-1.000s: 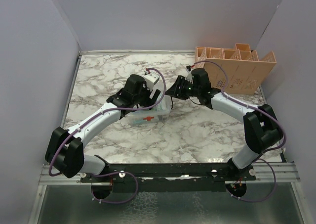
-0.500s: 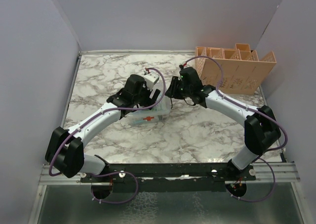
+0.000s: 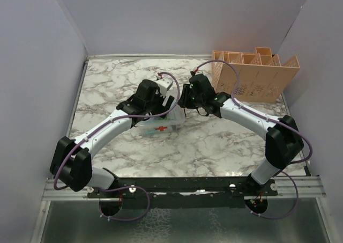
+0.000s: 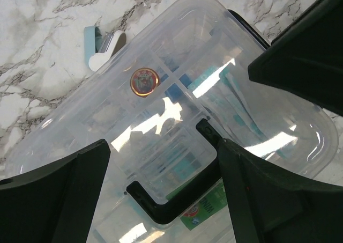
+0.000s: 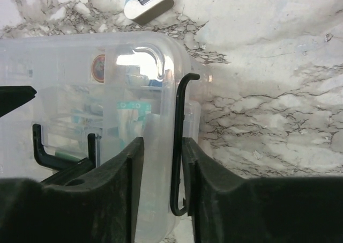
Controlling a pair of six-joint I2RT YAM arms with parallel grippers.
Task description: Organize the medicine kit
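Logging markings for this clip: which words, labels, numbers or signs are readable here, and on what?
Red cross sign, no lettering: front of the small clear plastic medicine kit.
Round orange sticker on its lid: print too small to read.
Green label under the lid: blurred.
No legible words or numbers.

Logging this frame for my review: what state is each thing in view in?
Medicine kit: lid on, sitting upright on the table.
Handle: lying flat on the lid.
Left pincer: open, above the lid.
Right pincer: narrow gap around the end clip; grip unclear.
End clip: upright against the kit's end.
Small white item: loose on the table, outside the kit.
Peach rack: upright, back right.
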